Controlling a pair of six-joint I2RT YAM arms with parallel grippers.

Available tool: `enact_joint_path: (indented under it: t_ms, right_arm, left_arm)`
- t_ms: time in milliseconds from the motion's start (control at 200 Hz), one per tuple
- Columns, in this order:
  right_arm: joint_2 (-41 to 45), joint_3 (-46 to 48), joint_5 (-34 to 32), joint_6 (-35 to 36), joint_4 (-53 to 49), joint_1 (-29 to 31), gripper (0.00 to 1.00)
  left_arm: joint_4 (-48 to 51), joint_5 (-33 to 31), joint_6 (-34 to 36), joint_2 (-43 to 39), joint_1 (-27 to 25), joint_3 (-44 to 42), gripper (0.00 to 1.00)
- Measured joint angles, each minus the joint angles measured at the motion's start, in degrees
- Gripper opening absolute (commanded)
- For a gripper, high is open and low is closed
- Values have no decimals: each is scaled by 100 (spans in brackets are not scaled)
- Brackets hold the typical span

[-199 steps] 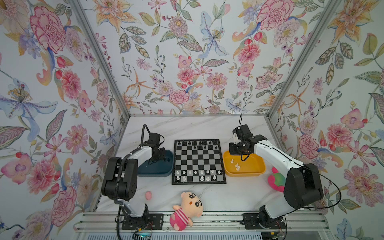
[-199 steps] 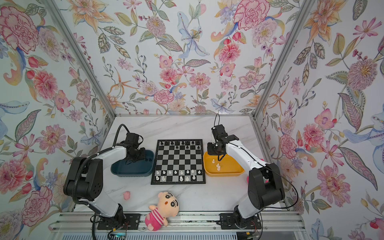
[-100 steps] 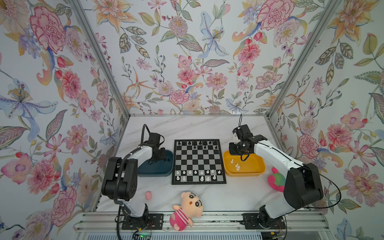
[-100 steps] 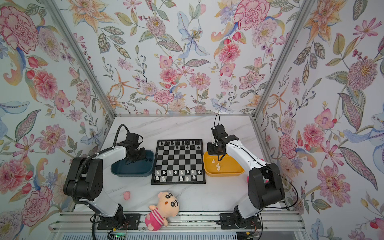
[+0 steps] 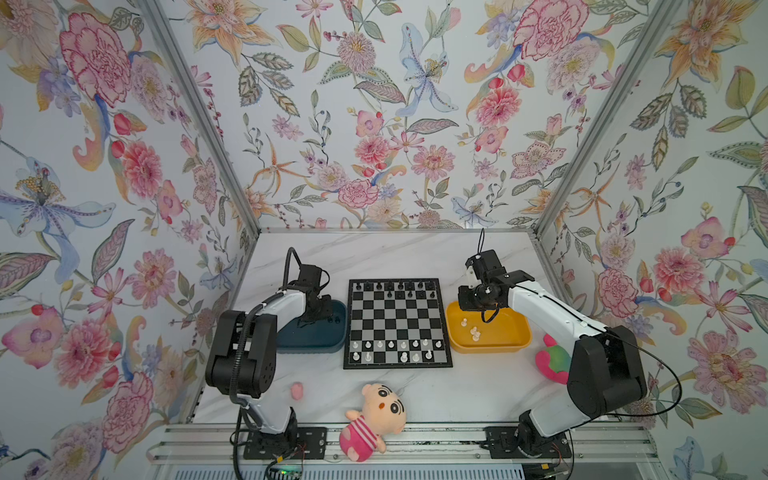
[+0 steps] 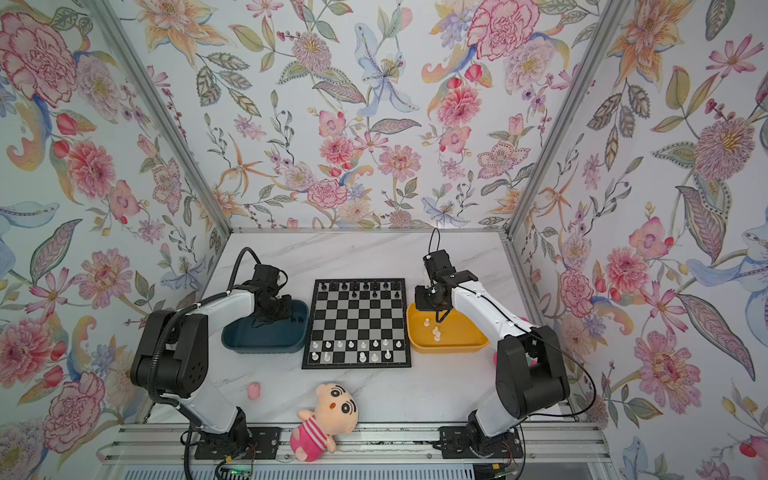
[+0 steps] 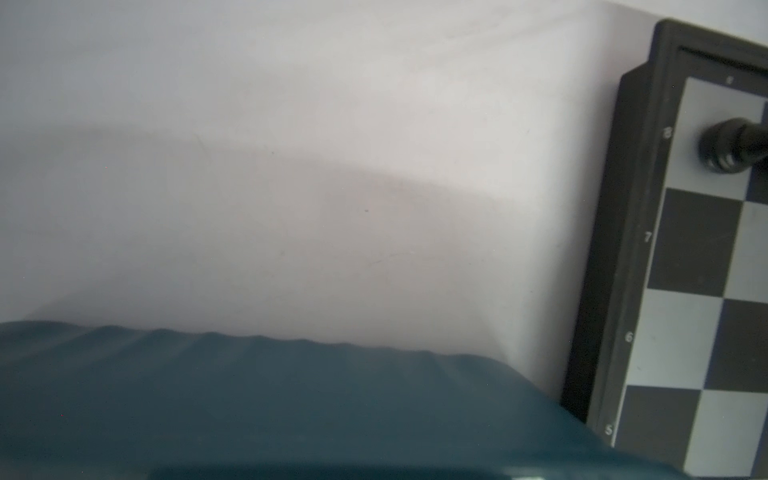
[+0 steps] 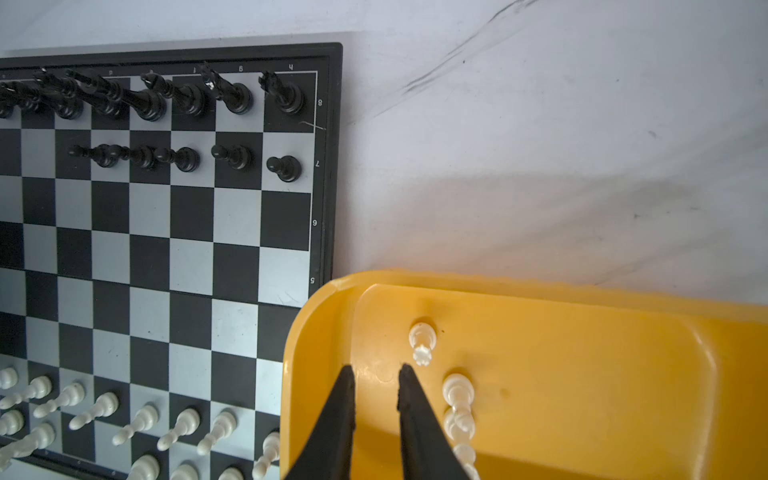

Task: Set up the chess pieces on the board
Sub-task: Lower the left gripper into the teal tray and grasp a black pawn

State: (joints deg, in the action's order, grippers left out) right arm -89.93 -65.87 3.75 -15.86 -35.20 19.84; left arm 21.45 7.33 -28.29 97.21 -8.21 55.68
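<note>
Nothing has visibly shifted. White chess pieces [image 5: 404, 356] stand on the board's [image 5: 397, 328] near rows. More lie in the yellow tray [image 5: 505, 330], under the right tool [image 8: 376, 368], slightly parted and empty. Left tool [image 5: 320, 311] sits in the blue tray [image 5: 316, 343], grip indiscernible. Black pieces [image 5: 390, 286] line the far rows.

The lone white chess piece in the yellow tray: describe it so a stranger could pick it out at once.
Find the chessboard mid-table; the yellow tray sits just right of it in both top views. Inside, the other white pieces huddle in a cluster. The lone white piece sits apart, just ahead of the right pincer, with a notched, crown-like top.
</note>
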Motion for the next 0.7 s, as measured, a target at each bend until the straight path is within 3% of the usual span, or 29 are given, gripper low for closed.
enact_joint_path:
  t_ms: [445, 701]
  right_arm:
    - [-9, 26, 33, -26, 20, 0, 21]
    - [-9, 37, 35, -42, 22, 0, 21]
  left_arm:
    - [37, -2, 42, 85, -2, 28, 14]
    - [37, -4, 44, 85, -4, 48, 6]
